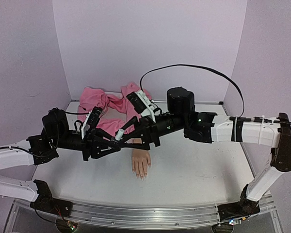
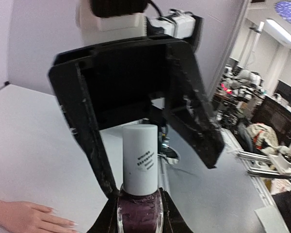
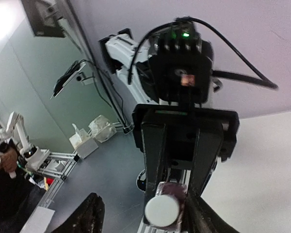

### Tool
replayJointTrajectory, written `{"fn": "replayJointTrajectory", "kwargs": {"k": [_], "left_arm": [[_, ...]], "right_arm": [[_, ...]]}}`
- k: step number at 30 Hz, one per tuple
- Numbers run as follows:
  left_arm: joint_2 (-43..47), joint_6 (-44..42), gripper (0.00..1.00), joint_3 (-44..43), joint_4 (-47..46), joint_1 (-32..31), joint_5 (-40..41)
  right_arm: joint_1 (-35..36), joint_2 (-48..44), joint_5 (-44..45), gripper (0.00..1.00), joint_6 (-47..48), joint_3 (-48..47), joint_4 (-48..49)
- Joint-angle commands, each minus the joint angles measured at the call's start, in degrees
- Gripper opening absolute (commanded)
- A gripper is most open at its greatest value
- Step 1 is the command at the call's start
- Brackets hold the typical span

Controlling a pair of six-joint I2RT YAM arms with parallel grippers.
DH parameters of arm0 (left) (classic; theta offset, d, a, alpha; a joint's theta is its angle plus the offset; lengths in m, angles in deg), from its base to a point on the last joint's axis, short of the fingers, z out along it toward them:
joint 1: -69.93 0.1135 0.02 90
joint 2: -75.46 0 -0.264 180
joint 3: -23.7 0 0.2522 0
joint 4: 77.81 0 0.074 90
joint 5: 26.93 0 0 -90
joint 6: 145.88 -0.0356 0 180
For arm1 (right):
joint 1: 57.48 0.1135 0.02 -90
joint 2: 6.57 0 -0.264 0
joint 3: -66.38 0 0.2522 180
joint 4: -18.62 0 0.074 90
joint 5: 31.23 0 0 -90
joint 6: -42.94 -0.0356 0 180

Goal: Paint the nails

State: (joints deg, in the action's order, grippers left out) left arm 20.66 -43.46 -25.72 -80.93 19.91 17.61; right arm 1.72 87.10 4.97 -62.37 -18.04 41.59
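The mannequin hand (image 1: 141,162) lies palm down on the white table, its pale nails (image 1: 141,175) pointing toward the near edge; they also show at the bottom left of the left wrist view as nails (image 2: 70,224). Above its wrist my left gripper (image 1: 112,142) is shut on a dark purple nail polish bottle (image 2: 139,216) with a white cap (image 2: 139,160). My right gripper (image 1: 131,128) faces it, open. Its black fingers (image 2: 89,141) stand spread on either side of the cap (image 3: 162,212) and apart from it.
A pink cloth sleeve (image 1: 104,104) is bunched at the back of the table (image 1: 194,170), behind the mannequin hand. Both arms cross low over the table's middle. Purple walls (image 1: 150,43) close in the back and sides.
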Motion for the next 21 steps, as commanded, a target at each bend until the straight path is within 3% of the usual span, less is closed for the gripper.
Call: {"fn": "replayJointTrajectory", "kwargs": {"k": [1,6,8,15,21], "left_arm": [[2.3,-7.1,0.00,0.0,-2.2,0.2,21.8],[4.4,-12.0,0.00,1.9,-0.5,-5.9,49.2],[3.7,-13.5,0.00,1.6,-0.5,-8.1,54.9],[-1.4,-14.0,0.00,-0.5,-0.5,-9.7,60.3],[-3.3,-14.1,0.00,-1.3,-0.5,-9.8,60.9]], "right_arm": [[0.2,-3.5,20.6,0.70,-4.7,-2.1,-7.2],[0.1,-2.9,33.7,0.79,-12.3,-3.6,-11.3],[0.2,-2.0,35.8,0.79,-15.7,-4.3,-11.0],[0.5,1.6,39.9,0.77,-22.6,-7.0,-7.6],[0.6,6.4,39.3,0.67,-24.8,-11.0,-7.1]]}}
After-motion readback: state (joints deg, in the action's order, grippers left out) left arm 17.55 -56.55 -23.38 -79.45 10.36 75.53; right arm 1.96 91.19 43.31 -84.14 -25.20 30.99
